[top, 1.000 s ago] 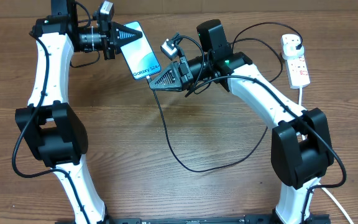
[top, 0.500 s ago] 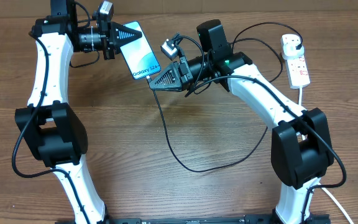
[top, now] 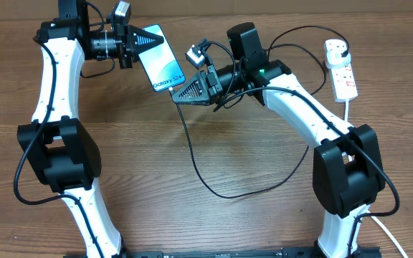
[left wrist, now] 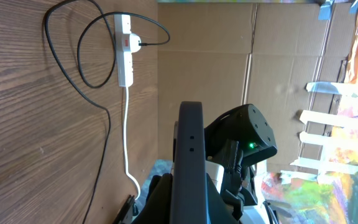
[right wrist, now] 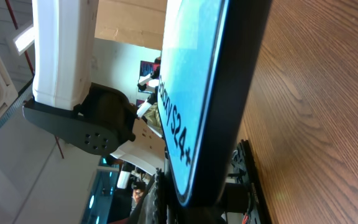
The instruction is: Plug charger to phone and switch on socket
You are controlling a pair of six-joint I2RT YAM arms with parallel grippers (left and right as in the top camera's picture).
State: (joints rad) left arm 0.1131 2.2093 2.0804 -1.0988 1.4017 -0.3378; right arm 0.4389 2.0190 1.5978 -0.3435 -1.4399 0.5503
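Observation:
The phone (top: 162,61) hangs above the table at the back left, its blue-teal screen lit. My left gripper (top: 139,39) is shut on its far end. In the left wrist view the phone (left wrist: 189,155) shows edge-on, rising from that gripper (left wrist: 189,213). My right gripper (top: 181,92) is shut at the phone's near end, and the charger cable (top: 214,188) leaves it and loops over the table. The right wrist view shows the phone (right wrist: 194,87) coming down into the right gripper (right wrist: 211,208); the connector tip is hidden. The white socket (top: 341,69) lies at the back right with a white plug (top: 338,48) in it.
A thick white cord (top: 347,107) runs from the socket toward the right arm's base. In the left wrist view the socket (left wrist: 125,53) lies by the table's edge, with a cardboard wall (left wrist: 229,56) beyond. The black cable loop covers the table's middle right.

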